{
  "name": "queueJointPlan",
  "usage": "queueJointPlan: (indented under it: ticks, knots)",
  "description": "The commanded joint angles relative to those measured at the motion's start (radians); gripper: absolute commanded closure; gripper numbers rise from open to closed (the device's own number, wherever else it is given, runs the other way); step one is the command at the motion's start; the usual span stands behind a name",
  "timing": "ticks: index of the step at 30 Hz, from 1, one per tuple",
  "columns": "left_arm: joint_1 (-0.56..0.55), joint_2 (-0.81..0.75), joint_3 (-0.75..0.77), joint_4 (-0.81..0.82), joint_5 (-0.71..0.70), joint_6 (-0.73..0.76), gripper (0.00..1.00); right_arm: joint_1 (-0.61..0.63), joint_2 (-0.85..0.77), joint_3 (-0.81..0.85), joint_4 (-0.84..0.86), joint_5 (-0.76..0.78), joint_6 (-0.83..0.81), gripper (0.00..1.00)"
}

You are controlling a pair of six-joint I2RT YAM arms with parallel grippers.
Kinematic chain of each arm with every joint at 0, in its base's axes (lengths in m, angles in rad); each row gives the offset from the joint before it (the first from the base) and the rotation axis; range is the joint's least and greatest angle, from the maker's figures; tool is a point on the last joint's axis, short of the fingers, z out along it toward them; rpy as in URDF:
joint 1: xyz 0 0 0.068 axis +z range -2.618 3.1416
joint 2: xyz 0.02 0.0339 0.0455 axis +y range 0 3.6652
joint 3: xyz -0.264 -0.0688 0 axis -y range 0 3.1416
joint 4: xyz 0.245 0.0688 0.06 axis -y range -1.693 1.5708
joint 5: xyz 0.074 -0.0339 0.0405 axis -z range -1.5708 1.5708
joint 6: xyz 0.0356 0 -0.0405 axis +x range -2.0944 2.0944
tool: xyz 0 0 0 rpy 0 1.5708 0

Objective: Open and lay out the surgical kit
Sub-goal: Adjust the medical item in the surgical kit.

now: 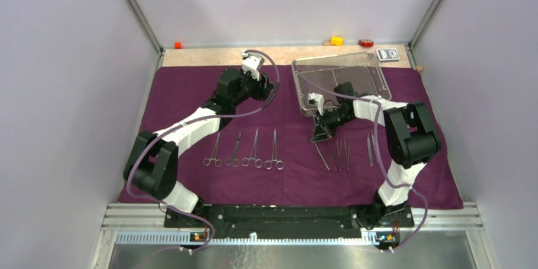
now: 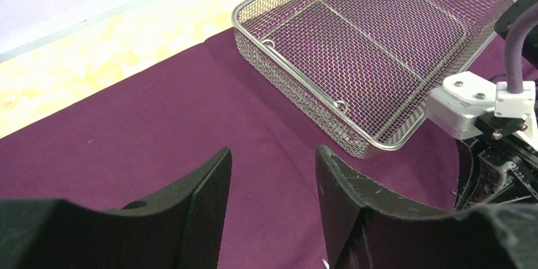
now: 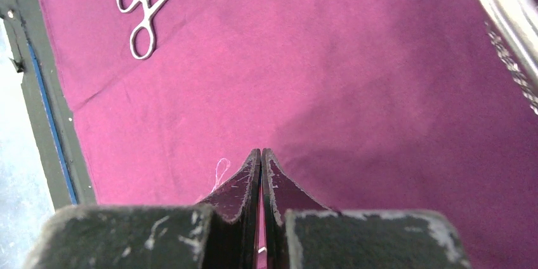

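Observation:
The dark purple cloth (image 1: 190, 94) lies spread flat over the table. The empty wire-mesh tray (image 1: 339, 82) sits on it at the back right. Several ring-handled clamps (image 1: 244, 151) lie in a row at the front centre, and the tweezers (image 1: 342, 155) lie to their right. My left gripper (image 1: 261, 78) hovers open over bare cloth (image 2: 158, 123), left of the tray (image 2: 380, 145), with nothing between its fingers (image 2: 209, 193). My right gripper (image 1: 319, 134) is shut and points down at the cloth (image 3: 380, 78) in front of the tray. One slanted tweezer (image 1: 325, 158) lies just by its tip; contact is unclear.
Small orange (image 1: 178, 45), yellow (image 1: 337, 40) and red (image 1: 366, 43) blocks and a blue-white card packet (image 1: 388, 54) sit along the back edge. A bare wooden strip (image 1: 209, 56) runs behind the cloth. Metal frame posts rise at both back corners.

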Motion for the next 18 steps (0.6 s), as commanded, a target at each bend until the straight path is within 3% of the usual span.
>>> queueJointPlan:
  ticks: [1, 18]
  knots:
    - [0.003, -0.001, 0.006, 0.042, 0.012, -0.001, 0.43, -0.022, 0.010, 0.034, 0.023, -0.040, -0.005, 1.00]
    - [0.003, 0.003, 0.008, 0.041, 0.016, -0.005, 0.43, -0.042, 0.066, 0.078, -0.063, -0.031, -0.126, 1.00]
